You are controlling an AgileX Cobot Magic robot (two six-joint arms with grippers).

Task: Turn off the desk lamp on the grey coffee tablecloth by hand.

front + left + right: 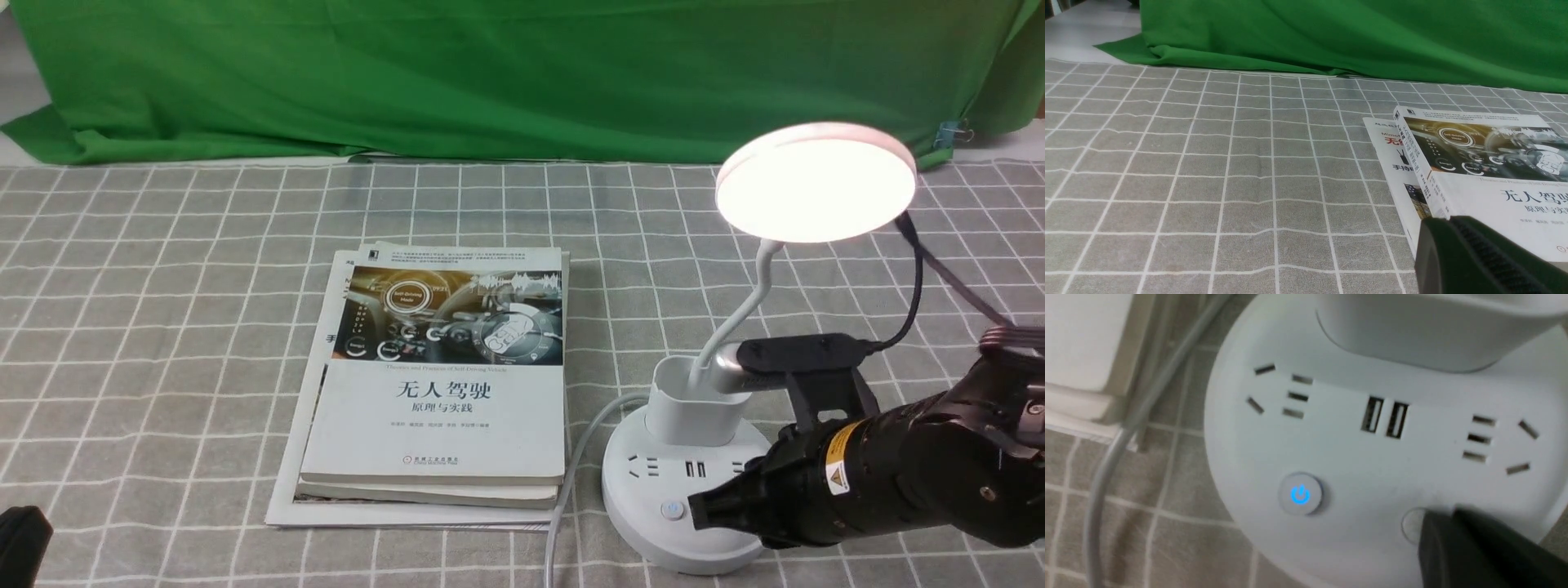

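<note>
The desk lamp stands at the right on the grey coffee tablecloth (163, 327). Its disc head (815, 181) is lit. Its round base (645, 498) has a power button glowing blue (1300, 494) and a plain second button (1410, 524). My right gripper (704, 508), the black hand with the yellow sticker (837, 474), is shut. Its tip (1439, 522) lies over the edge of the plain button, which it partly hides. My left gripper (1437, 224) is shut and empty, low at the near left (23, 539), beside the books.
A stack of books (445, 384) lies in the middle, left of the lamp. The lamp's grey cord (571, 482) runs between books and base to the front edge. A plain green cloth (490, 73) hangs at the back. A black cable (918, 286) arcs behind the lamp.
</note>
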